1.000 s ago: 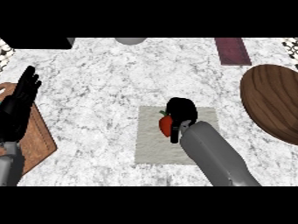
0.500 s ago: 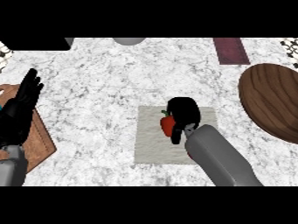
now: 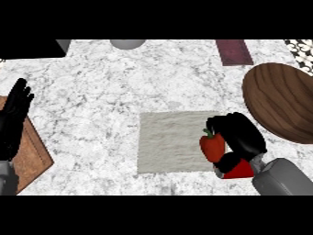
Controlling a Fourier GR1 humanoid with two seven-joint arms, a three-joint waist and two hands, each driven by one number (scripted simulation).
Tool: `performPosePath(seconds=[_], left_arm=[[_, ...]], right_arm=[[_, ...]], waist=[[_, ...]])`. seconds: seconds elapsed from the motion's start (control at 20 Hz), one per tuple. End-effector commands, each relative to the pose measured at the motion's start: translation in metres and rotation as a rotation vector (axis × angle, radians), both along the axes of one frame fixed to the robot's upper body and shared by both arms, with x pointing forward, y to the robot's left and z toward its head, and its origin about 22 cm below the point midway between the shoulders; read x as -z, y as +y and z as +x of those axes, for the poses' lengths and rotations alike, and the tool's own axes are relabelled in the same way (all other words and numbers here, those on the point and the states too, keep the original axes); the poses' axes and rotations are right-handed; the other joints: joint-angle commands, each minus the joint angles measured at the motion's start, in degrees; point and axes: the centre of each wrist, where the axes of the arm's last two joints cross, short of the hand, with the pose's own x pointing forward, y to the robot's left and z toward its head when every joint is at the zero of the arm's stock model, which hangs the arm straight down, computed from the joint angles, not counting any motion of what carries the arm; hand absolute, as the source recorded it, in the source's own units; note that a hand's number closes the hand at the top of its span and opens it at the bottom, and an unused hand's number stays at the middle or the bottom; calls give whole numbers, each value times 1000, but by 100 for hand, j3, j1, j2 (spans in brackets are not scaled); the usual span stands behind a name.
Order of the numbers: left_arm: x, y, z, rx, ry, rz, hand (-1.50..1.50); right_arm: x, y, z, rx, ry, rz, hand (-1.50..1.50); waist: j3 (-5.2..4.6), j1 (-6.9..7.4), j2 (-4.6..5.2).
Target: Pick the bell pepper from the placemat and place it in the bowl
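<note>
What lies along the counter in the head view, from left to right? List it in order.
Black left hand, resting open at the left edge over the brown wooden board → pale grey square placemat → red bell pepper → black right hand curled round it, above a red can on its side → dark wooden oval bowl.

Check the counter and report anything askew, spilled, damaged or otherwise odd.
A red can lies on its side by the placemat's lower right corner, under the right hand. The right hand is curled round the red bell pepper at the placemat's right edge. The wooden bowl lies further right, with nothing visible inside. The left hand rests open at the left.
</note>
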Motion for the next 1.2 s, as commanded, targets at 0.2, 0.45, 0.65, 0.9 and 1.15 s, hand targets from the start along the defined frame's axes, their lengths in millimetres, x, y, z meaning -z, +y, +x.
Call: performPosePath(seconds=[0.2,0.45,0.65,0.9,1.15], left_arm=[[2,7,-7,-18,18,-7,0],[-17,-11,15,10,-5,6,0],[3,10,7,37,-13,1,0],[-10,-18,9,53,-19,-7,0],[-1,-19,30,54,-1,-13,0]], right_arm=[[-119,-53,-27,90,-417,235,150],[-153,-95,-60,191,-403,288,150],[-159,-127,-62,268,-389,365,150],[-169,-169,-19,278,-346,449,150],[-118,-175,26,290,-318,471,150]], waist=[[8,-97,-17],[12,45,67],[9,178,95],[12,302,112],[12,331,138]])
